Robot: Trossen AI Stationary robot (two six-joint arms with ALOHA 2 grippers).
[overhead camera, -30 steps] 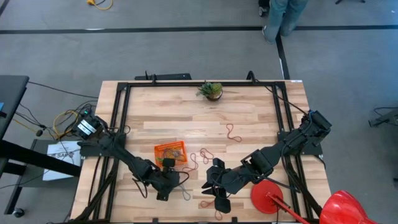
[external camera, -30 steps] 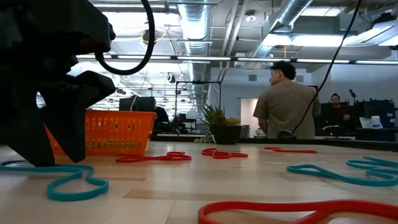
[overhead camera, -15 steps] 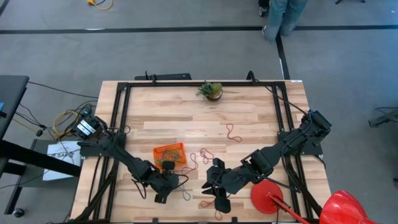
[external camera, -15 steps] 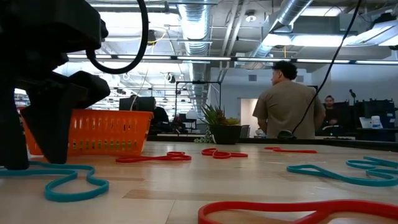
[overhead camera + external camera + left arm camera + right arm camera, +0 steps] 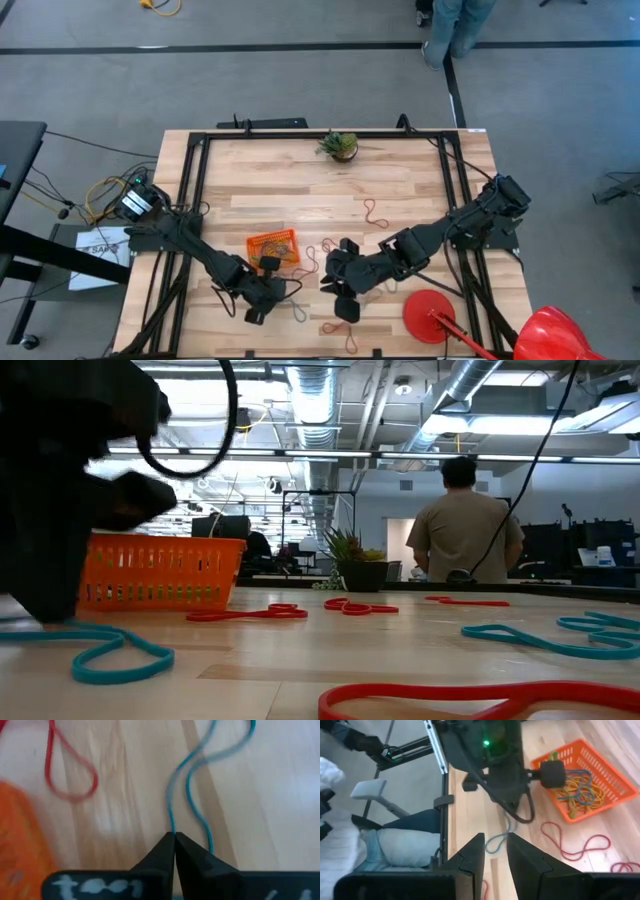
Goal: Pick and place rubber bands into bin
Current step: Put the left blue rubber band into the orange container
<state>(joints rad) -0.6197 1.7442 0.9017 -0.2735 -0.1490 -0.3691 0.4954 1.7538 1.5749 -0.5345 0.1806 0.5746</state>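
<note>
low view: left arm (image 5: 60, 490) just a dark blur, cut off at 9 o'clock, hiding the bin (image 5: 165, 572) end and part of the blue band (image 5: 110, 650); red band (image 5: 480, 700) clipped at 6 o'clock

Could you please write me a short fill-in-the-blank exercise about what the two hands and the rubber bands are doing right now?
1. The left hand is shut on a ____ rubber band.
2. The bin is coloured ____.
3. The right hand holds ____.
4. The potted plant stands near the table's ____ edge in the high view.

Missing words: blue; orange; nothing; far
</note>
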